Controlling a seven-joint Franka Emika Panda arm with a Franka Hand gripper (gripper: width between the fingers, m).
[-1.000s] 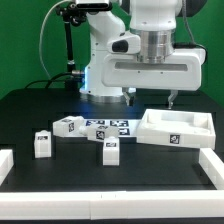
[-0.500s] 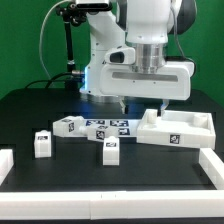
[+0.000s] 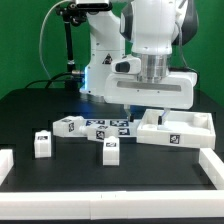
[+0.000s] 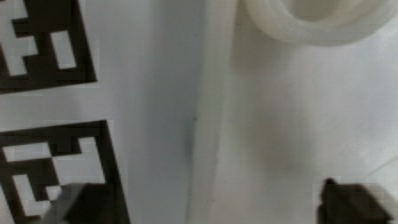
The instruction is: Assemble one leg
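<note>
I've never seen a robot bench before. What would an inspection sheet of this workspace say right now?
Surface: black table, marker board lying flat.
Job's things: left leg, middle leg and front leg loose; white panel beside the board.
Clutter: nothing seen.
Grippers: gripper open, empty, astride the panel's left edge.
Cables: black cable behind the arm.
Surroundings: green backdrop.

Close-up: white panel [image 4: 267, 130], round socket [image 4: 329, 25]; two blurred tags [image 4: 45, 50], seemingly alongside.
</note>
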